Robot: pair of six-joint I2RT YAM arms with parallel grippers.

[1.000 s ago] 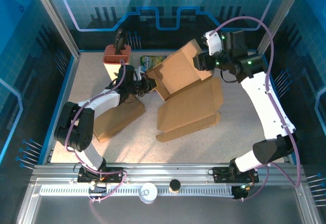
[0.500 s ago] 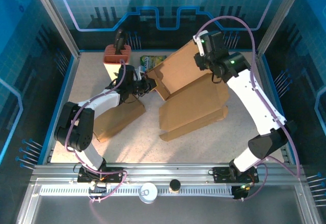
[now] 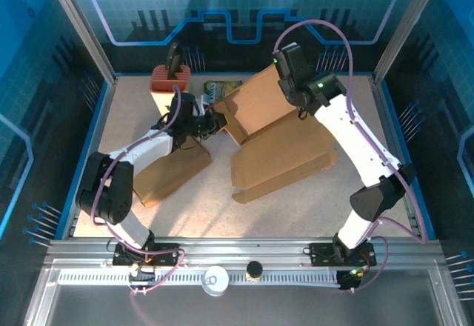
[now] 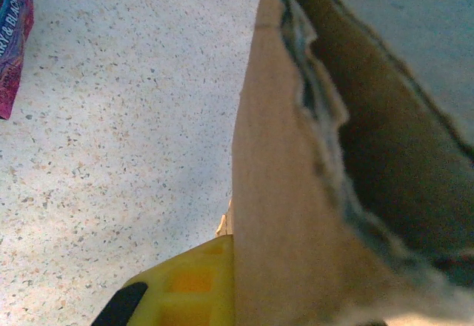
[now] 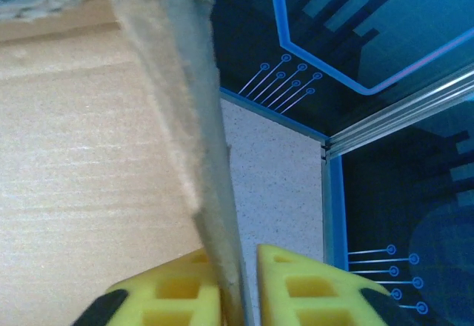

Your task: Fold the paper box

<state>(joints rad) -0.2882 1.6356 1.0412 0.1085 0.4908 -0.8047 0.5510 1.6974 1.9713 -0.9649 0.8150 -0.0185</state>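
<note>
The right pincer (image 5: 238,265) had just closed on the paper box (image 3: 259,104) flap; the left pincer (image 3: 215,124) still clamped its edge, so folding could begin.

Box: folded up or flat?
Partly folded: most of the box lies flat, one panel stands raised, pinched by left gripper and right gripper.

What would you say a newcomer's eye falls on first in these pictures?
The big cardboard box mid-table, one panel tilted up. The left gripper pinches its left flap, the right gripper its far edge. A flat cardboard sheet lies at near left.
</note>
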